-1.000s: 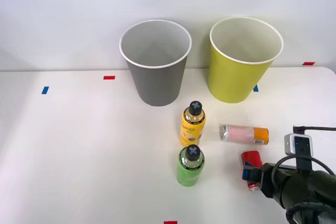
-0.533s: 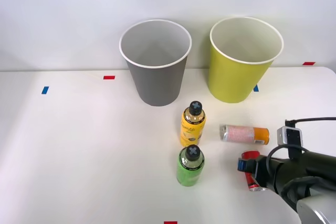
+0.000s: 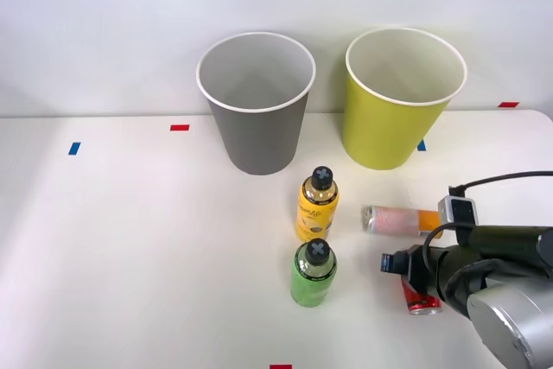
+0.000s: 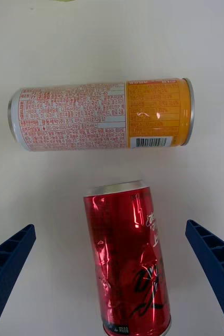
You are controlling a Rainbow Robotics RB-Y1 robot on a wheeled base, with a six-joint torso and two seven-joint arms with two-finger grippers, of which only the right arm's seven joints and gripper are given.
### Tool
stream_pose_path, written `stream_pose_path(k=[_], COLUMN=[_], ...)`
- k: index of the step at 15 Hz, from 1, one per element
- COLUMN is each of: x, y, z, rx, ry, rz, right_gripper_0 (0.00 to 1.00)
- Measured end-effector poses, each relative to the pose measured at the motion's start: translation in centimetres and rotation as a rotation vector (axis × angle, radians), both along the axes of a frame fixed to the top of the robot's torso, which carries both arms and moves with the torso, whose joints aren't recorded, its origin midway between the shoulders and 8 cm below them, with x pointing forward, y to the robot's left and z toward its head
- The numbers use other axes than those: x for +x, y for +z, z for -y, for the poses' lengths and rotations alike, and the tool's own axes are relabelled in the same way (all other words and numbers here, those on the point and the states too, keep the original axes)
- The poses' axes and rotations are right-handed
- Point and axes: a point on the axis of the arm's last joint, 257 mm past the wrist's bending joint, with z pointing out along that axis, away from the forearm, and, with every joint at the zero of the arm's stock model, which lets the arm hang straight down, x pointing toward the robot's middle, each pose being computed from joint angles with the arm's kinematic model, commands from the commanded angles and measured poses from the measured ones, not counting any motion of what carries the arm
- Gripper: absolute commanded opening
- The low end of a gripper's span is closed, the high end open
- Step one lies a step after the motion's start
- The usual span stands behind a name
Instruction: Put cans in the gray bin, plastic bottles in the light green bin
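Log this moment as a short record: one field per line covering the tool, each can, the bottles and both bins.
right tool: open, blue fingers either side of the red can, not touching it
red can: lying on the table, dented, between the open fingers
pink can: lying on its side beyond the red can, orange end, apart from it
yellow-orange bottle: upright, black cap
green bottle: upright, black cap, nearer the robot
gray bin: upright, nothing seen inside
light green bin: upright, nothing seen inside

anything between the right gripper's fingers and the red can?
No. In the wrist view the red can lies between the open fingers of the right gripper, bare table either side.
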Motion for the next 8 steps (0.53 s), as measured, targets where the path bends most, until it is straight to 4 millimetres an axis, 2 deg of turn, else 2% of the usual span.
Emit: stream_pose_path(k=[6,8], x=[-0.3,-0.1], y=[-0.5,-1.5], z=[1.4,1.8], rx=[-0.064,-0.071], ry=[0.002,-0.004], rz=[-0.056,-0.085], right_gripper_0=[1.0,1.0])
